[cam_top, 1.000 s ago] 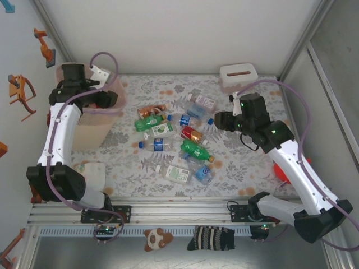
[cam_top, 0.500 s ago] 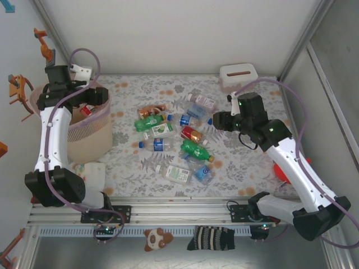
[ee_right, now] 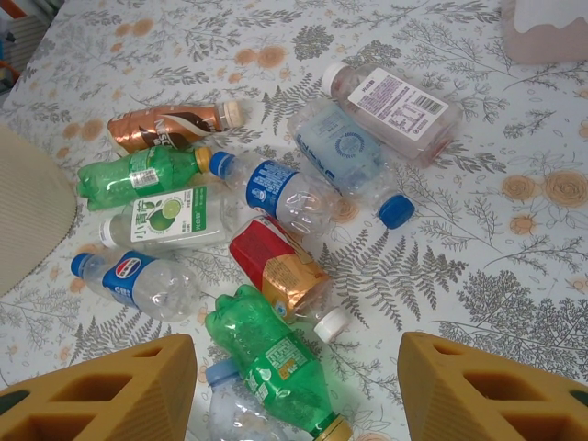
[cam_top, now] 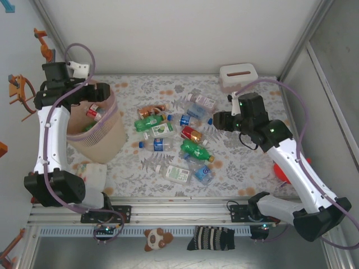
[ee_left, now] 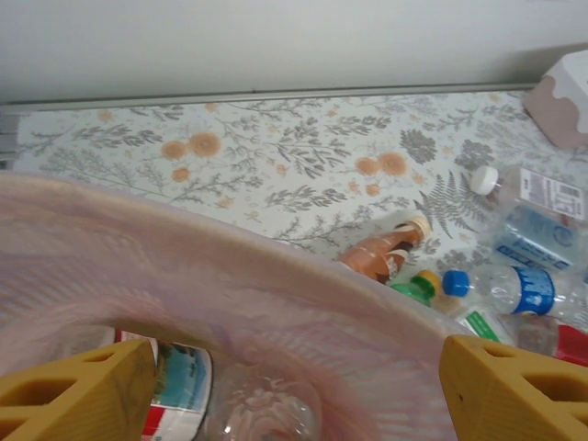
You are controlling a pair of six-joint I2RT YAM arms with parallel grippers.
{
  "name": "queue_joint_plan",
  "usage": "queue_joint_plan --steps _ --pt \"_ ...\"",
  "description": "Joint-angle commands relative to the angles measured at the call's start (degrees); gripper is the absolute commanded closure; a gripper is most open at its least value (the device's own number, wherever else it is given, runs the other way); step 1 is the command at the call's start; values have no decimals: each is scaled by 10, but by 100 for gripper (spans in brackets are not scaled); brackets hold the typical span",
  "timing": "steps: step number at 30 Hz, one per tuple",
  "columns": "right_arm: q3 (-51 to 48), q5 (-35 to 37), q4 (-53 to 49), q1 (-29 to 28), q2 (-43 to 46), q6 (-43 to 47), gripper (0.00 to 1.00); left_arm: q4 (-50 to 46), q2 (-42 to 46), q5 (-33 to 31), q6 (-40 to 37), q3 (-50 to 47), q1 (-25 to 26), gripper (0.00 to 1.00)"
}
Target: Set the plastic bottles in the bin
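Two grippers, jaws apart: left gripper over the bin at the table's left edge, right gripper above scattered bottles.

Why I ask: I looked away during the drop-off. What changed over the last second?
The left gripper swung left above the bin, its jaws spreading wider, then starting to close. The bin stayed leaning, mouth shifted left, a red-labelled bottle lying inside. Whether it was just dropped I cannot tell. Unchanged: the right gripper, open above the loose bottles on the table.
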State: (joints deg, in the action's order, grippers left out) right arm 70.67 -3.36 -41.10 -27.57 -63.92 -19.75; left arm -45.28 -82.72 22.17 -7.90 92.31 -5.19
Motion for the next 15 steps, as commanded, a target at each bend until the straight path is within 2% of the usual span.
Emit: queue_joint_plan --steps 1,6,10,12,15 --pt "13 4 9 -2 5 -4 41 -71 28 15 -11 21 21 21" --pt "11 3 10 -2 4 -4 41 -148 68 -54 -58 -6 69 22" --pt "15 -3 13 -1 -2 -4 41 -165 112 -95 -76 -57 83 23" --pt "17 -7 15 -2 -7 -4 41 -168 124 -97 -88 -77 83 24" --pt "23 -13 16 -2 -12 -2 41 -174 125 -88 -100 -93 83 32"
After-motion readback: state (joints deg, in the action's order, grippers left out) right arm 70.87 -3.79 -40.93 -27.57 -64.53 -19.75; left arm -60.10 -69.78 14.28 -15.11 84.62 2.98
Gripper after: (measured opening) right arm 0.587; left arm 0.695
